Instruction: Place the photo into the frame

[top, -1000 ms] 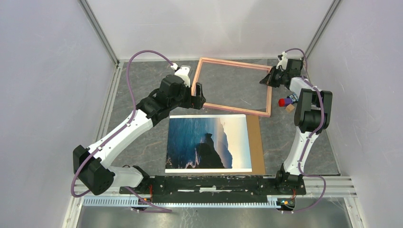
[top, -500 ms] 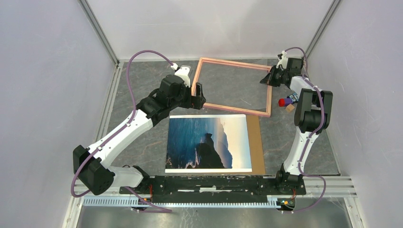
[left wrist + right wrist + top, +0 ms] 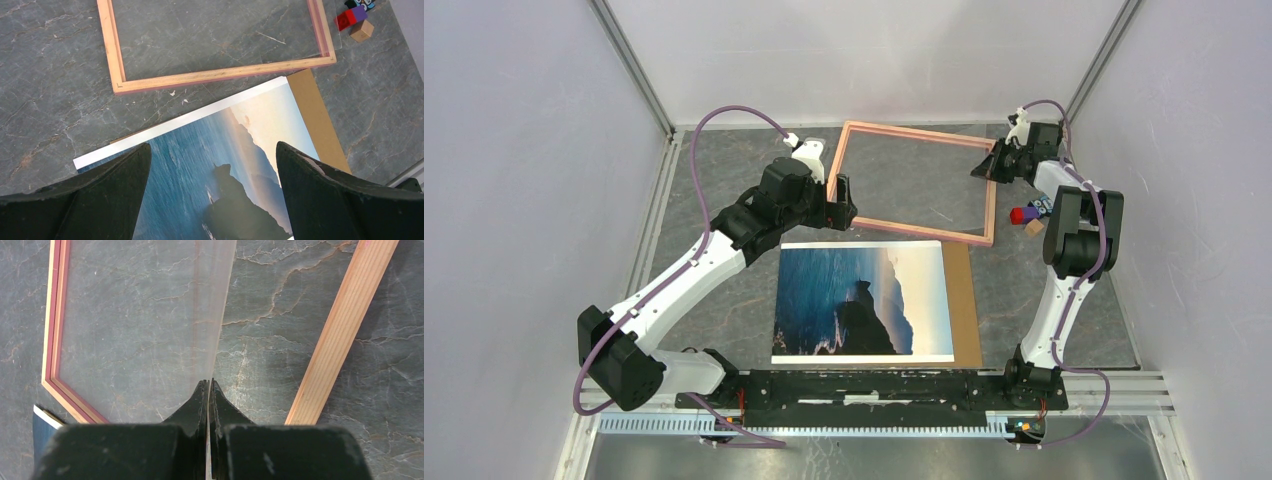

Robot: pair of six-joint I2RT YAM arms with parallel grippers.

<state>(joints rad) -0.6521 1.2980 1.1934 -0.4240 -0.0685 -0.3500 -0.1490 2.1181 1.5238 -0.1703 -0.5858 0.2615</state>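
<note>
We see the photo (image 3: 864,300) lying face up on the grey table (image 3: 754,310), near the arms' bases and between them. Its long axis runs left to right, about square to the near edge. The blue sea is at the left end, the pale sky at the right, and the dark cliffs are toward the near side. It rests on a brown board (image 3: 965,300), which shows as a strip past its right edge.

The frame (image 3: 914,232) lies just beyond the photo, apart from it. Its long axis also runs left to right, turned slightly so that its right end sits nearer.

The left gripper (image 3: 844,203) hovers over the frame's near left corner with its jaws spread wide and nothing between them. The right gripper (image 3: 984,165) is at the frame's right rail.

The top view does not tell us what the right gripper has. Its own wrist camera does: the fingers are pressed together on the edge of a clear pane (image 3: 145,315), with the marbled table visible through it.

The left wrist camera shows the far white border of the photo and the bare wood of the frame's inner face. It also shows small red, purple and tan blocks (image 3: 356,20) past the frame's right end.
</note>
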